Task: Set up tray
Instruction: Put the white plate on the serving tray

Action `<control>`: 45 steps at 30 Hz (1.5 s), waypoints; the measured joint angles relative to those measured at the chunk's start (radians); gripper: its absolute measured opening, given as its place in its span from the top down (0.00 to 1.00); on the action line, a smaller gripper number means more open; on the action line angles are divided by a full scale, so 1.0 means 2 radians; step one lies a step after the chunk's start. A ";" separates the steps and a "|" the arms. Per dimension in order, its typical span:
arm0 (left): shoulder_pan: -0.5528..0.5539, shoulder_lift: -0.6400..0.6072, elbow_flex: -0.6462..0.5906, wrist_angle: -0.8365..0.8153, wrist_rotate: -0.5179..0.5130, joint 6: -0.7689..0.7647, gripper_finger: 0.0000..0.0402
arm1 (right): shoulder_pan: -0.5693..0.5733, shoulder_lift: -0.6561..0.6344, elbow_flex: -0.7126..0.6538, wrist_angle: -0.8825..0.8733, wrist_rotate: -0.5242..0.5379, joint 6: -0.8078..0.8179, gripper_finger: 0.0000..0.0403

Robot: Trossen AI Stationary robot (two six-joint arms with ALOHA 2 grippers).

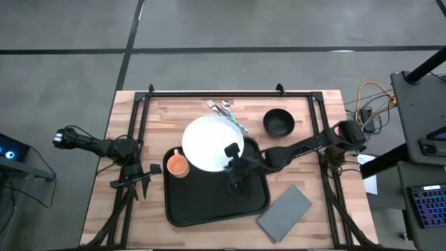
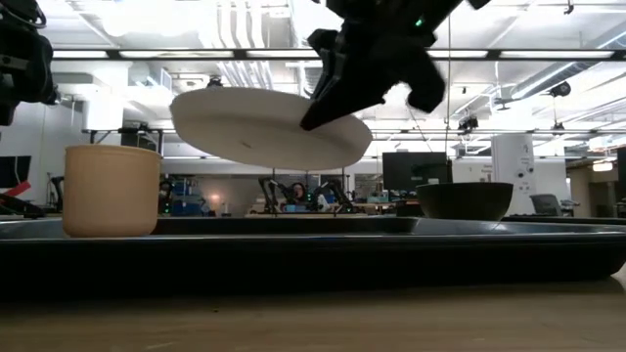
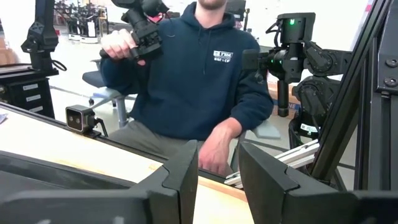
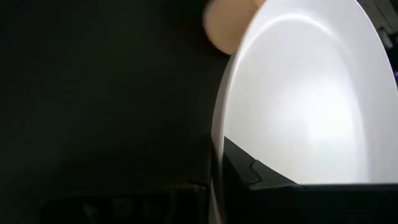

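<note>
The white plate (image 1: 209, 143) hangs in the air over the far part of the black tray (image 1: 209, 206), held by my right gripper (image 1: 232, 157). In the low view the plate (image 2: 259, 127) is tilted and well above the tray's rim (image 2: 313, 244). An orange cup (image 1: 178, 165) stands upright on the tray's left part, and shows again in the low view (image 2: 111, 191). My left gripper (image 1: 143, 180) waits open at the table's left edge, beside the tray, touching nothing; its wrist view shows its fingers apart (image 3: 217, 180). My right gripper pinches the plate's rim on its right near side (image 4: 219, 149), with one finger on the upper face (image 4: 261, 180) and one underneath. It comes from the table's right, slanting down. The plate is lifted clear and tilted above the tray.
A black bowl (image 1: 278, 122) stands on the table right of the plate. Cutlery (image 1: 226, 109) lies near the far edge, partly under the plate's outline. A grey napkin (image 1: 284, 209) lies right of the tray near the front. A person sits at the table's near side.
</note>
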 joint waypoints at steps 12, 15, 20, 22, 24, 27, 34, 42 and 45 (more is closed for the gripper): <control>0.000 0.000 0.000 0.000 0.000 0.000 0.76 | 0.065 0.000 -0.007 -0.026 0.009 0.049 0.98; 0.000 0.000 0.000 0.000 0.000 0.000 0.76 | 0.086 0.000 -0.014 -0.027 0.008 0.051 0.98; 0.000 0.000 0.000 0.000 0.000 0.000 0.76 | 0.110 0.000 -0.026 -0.024 0.008 0.063 0.98; 0.000 0.000 0.000 0.000 0.000 0.000 0.76 | 0.117 0.000 -0.034 -0.017 0.008 0.064 0.98; 0.000 0.000 0.000 0.000 0.000 0.000 0.76 | 0.124 0.000 -0.045 -0.003 0.008 0.064 0.98; 0.000 0.000 0.000 0.000 0.000 0.000 0.76 | 0.132 0.000 -0.061 0.016 0.004 0.064 0.98; 0.000 0.000 0.000 0.000 0.000 0.000 0.76 | 0.137 0.009 -0.084 0.055 -0.032 0.056 0.98; 0.000 0.000 0.000 0.000 0.000 0.000 0.76 | 0.147 0.060 -0.052 0.053 -0.034 0.015 0.98; 0.000 0.000 0.000 0.000 0.000 0.000 0.76 | 0.147 0.078 -0.031 0.048 -0.034 -0.001 0.98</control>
